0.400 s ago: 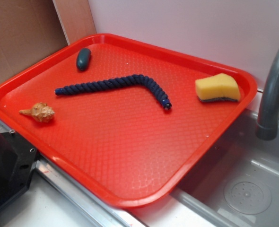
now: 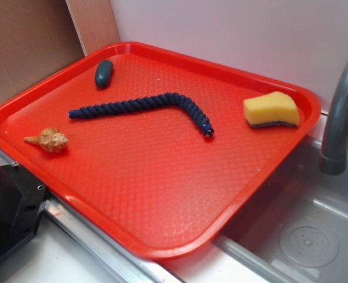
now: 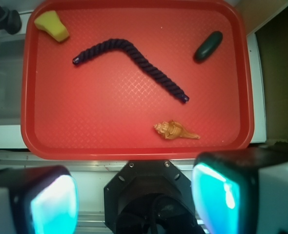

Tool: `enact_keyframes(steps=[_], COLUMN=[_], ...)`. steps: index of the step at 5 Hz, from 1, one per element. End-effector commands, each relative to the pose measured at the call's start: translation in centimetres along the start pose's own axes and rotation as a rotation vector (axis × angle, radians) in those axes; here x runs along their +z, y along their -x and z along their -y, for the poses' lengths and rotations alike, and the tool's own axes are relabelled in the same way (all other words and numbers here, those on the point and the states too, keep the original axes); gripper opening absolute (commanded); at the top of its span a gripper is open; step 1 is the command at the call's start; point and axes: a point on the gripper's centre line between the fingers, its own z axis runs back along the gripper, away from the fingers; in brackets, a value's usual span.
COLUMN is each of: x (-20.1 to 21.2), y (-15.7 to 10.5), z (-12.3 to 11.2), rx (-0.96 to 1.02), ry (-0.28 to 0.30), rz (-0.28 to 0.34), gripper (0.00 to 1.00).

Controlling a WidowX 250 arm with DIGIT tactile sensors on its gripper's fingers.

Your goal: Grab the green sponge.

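Wrist view only: gripper (image 3: 134, 195) fingers spread wide, empty, well short of green sponge (image 2: 272, 109) in tray (image 2: 162, 236) corner. Unchanged since earlier frame.

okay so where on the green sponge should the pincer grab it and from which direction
Grip the green sponge across its two long curved sides, coming straight down from above. It lies flat near a corner of the red tray, yellow foam up, scouring layer underneath, nothing touching it. The open pincer looks wide enough, probably.
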Motion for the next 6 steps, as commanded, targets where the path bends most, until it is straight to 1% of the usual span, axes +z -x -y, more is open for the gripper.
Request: enact_keyframes(steps=[1, 2, 3, 4, 5, 6], x=[-6.3, -9.2, -11.2, -15.4, -17.2, -17.5], y=[-9.1, -12.4, -13.5, -14.6, -15.6, -17.6], z=[3.5, 6.2, 8.8, 10.4, 11.0, 11.6], rx=[-0.390, -0.462, -0.581, -0.609, -0.592, -0.592], ry=[0.213, 0.228, 0.256, 0.134, 0.076, 0.096], rz=[0.172, 0.192, 0.229, 0.219, 0.229, 0.256], gripper=[1.00, 1.00, 1.00, 1.00, 1.00, 1.00])
